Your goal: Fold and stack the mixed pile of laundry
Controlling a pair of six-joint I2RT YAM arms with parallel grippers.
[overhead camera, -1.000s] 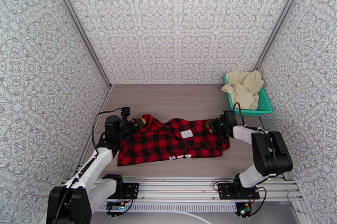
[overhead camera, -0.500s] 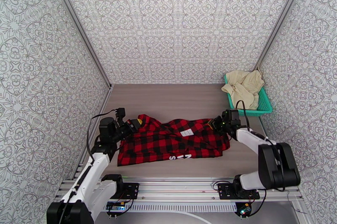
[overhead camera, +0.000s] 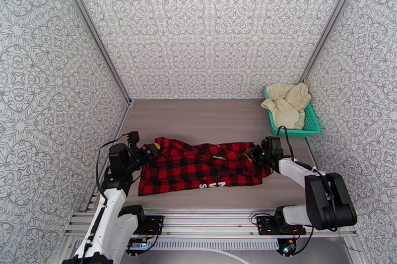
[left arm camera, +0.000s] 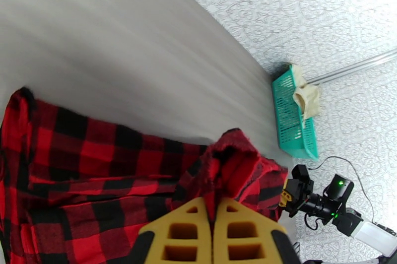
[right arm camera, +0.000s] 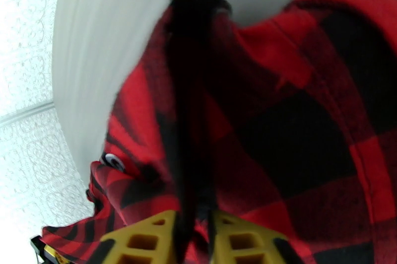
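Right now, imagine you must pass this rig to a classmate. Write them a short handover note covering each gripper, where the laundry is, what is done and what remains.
Left gripper: shut on the flannel shirt, pinching its far left corner.
Right gripper: shut on the shirt's far right corner.
Shirt: spread across the table between the arms, pinched up at both far corners.
Cream cloths: crumpled in the teal basket at the far right.
Done: both far corners gripped, no fold finished.
Left: fold the shirt, fold the cream cloths, stack everything.
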